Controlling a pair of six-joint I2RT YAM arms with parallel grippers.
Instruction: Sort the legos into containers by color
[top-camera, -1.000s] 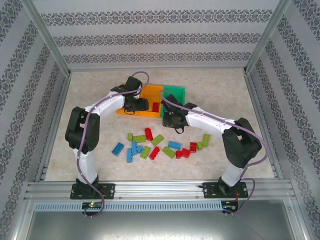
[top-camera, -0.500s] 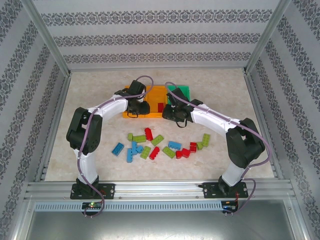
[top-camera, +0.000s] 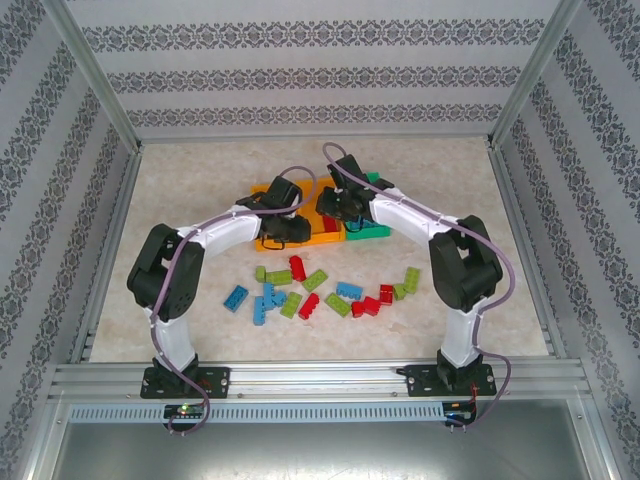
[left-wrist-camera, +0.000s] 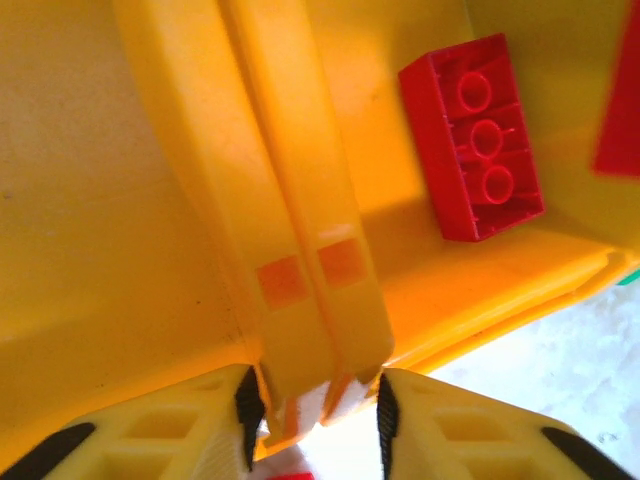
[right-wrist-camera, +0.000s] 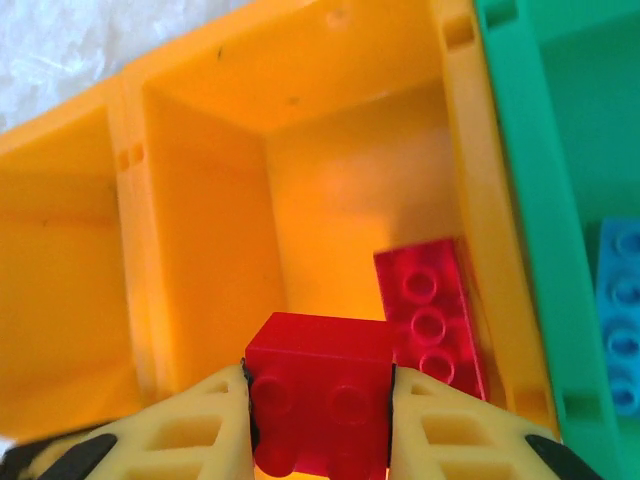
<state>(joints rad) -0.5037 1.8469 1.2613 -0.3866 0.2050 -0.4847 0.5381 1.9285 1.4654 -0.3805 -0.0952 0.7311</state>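
Right fingers (right-wrist-camera: 200, 425) clamp a red brick (right-wrist-camera: 318, 385) over the middle orange bin (right-wrist-camera: 340, 180). Risk: released off-centre, it glances off the wall to their right and lands in the green bin (right-wrist-camera: 520, 200).

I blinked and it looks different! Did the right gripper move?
Yes. The right gripper went up the picture, farther from the loose legos on the table, and holds a red brick over an orange bin.

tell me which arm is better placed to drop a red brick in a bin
Right. The right gripper is shut on a red studded plastic brick above the orange plastic bin holding another red brick; the left gripper straddles the bins' joined walls.
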